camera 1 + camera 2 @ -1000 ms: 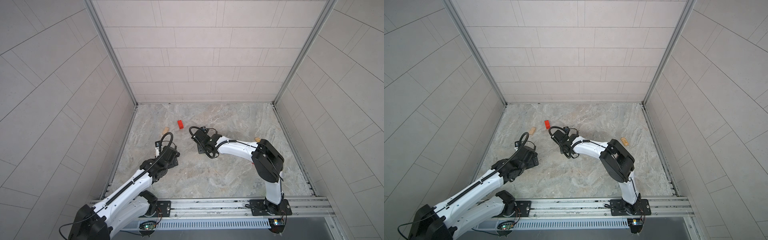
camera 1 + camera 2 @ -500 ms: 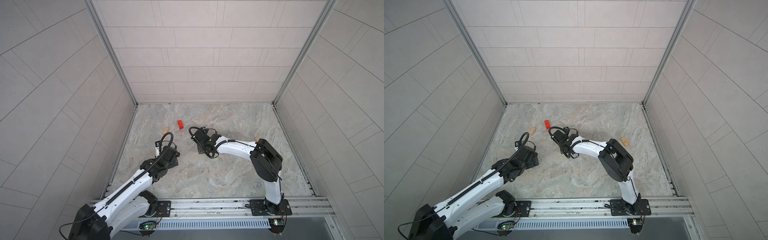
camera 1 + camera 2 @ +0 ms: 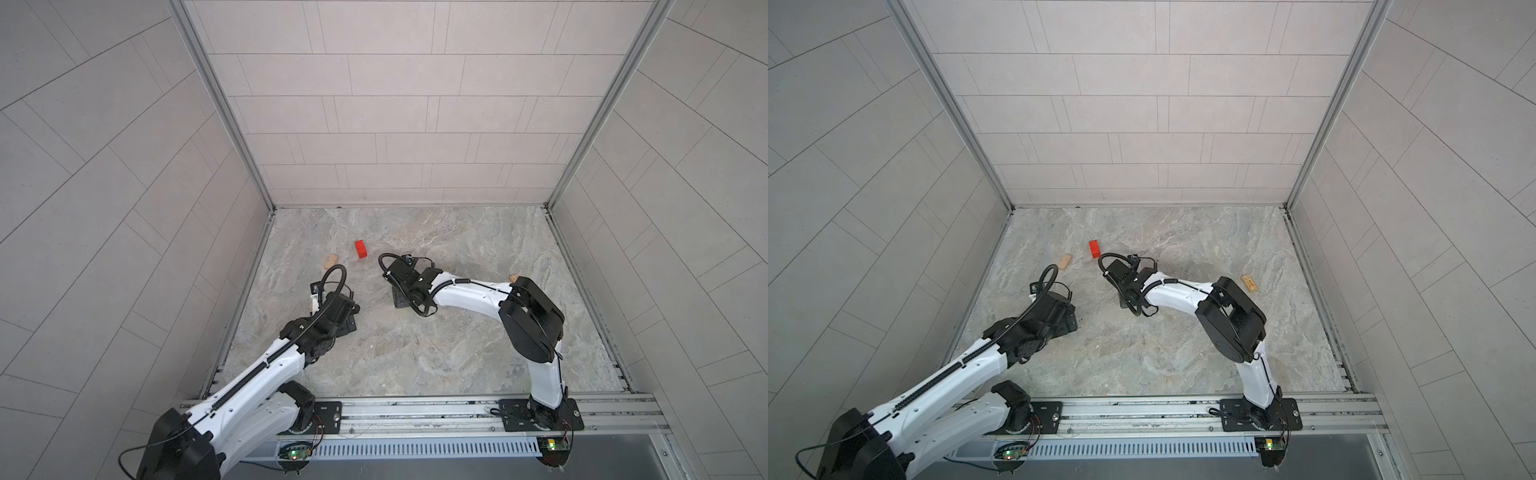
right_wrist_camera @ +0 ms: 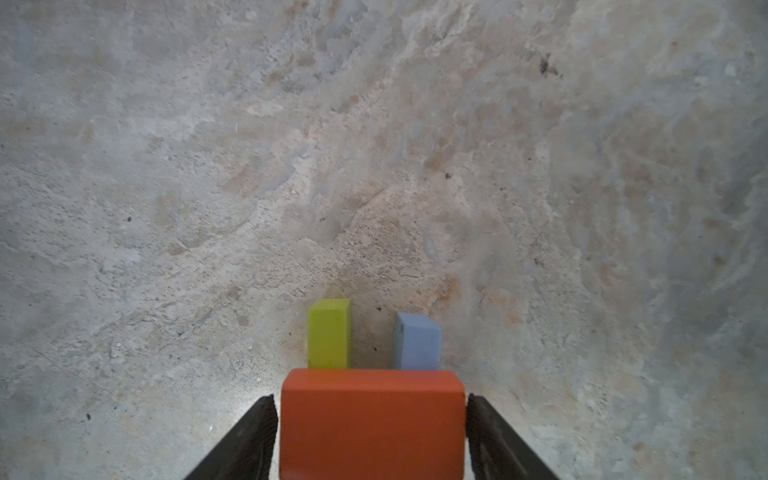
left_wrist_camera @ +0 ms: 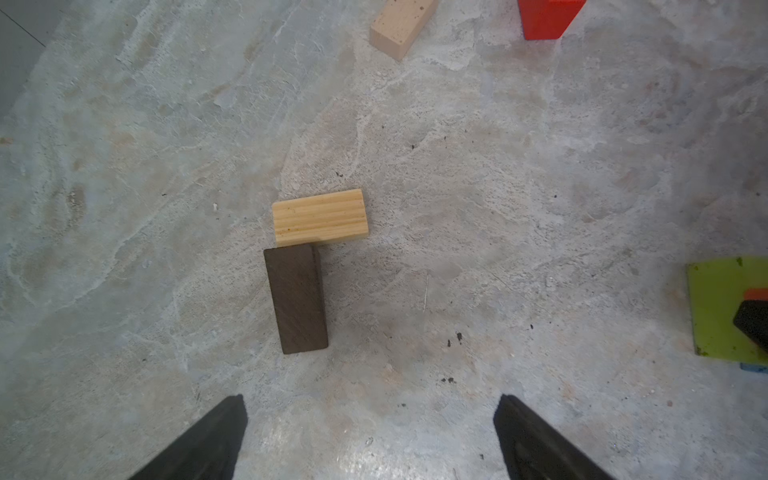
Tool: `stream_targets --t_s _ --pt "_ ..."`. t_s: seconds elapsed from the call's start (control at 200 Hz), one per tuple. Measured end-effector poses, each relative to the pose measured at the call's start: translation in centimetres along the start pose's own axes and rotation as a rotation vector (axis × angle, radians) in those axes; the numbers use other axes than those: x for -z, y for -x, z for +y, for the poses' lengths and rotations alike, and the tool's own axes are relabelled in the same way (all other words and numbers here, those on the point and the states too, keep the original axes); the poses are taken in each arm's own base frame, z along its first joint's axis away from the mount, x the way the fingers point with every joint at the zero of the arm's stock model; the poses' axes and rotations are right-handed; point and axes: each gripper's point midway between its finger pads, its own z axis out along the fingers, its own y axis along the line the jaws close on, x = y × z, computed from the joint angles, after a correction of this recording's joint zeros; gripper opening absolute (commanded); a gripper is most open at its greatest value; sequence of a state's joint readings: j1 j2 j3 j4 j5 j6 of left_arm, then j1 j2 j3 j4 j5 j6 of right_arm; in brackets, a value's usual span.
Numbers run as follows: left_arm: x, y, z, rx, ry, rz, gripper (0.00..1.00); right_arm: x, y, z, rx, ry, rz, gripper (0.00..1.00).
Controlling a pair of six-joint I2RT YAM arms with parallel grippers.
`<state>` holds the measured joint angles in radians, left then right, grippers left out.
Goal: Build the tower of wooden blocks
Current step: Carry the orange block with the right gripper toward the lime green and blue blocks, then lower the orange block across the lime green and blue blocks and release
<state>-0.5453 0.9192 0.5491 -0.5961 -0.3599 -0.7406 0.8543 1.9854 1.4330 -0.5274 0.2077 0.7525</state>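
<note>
My right gripper (image 4: 370, 398) straddles an orange-red painted wooden brick (image 4: 372, 419). A thin gap shows between each fingertip and the brick's ends, so these jaws are released, not squeezing. The brick lies crosswise on two lower bricks set side by side with a gap between them: a lime green wooden brick (image 4: 329, 334) and a light blue wooden brick (image 4: 417, 343). These three make up the tower (image 4: 365, 384). It sits on the grey marbled tabletop (image 3: 415, 345) just toward twelve o'clock from the table's middle, hidden beneath my right wrist in both top views.

My left gripper (image 5: 370, 397) hangs over the table at about nine o'clock, jaws spread wide with nothing between them. Ahead of it a dark brown wooden brick (image 5: 297, 299) lies flat. One of its short ends is against the long side of a tan, striped-grain wooden brick (image 5: 320, 217), and the two form an L.

In both top views a bright red wooden brick (image 3: 361, 249) lies at about half past ten. A pale tan wooden brick (image 3: 331, 262) lies near it, at its eight o'clock, not touching. A third tan wooden brick (image 3: 1249, 282) lies between two and three o'clock, just beside my right arm's elbow.
</note>
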Motion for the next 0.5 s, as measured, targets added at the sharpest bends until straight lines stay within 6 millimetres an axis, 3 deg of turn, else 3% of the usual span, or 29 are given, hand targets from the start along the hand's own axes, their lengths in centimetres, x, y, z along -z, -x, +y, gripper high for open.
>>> stream_targets --t_s 0.28,0.5 --pt "0.1 0.1 -0.1 0.004 -0.008 -0.005 1.0 0.4 0.2 -0.4 0.011 0.001 -0.006 0.82" --pt "0.8 1.1 -0.4 0.016 -0.009 -0.006 0.91 3.4 0.9 -1.0 0.02 0.042 -0.057 0.9"
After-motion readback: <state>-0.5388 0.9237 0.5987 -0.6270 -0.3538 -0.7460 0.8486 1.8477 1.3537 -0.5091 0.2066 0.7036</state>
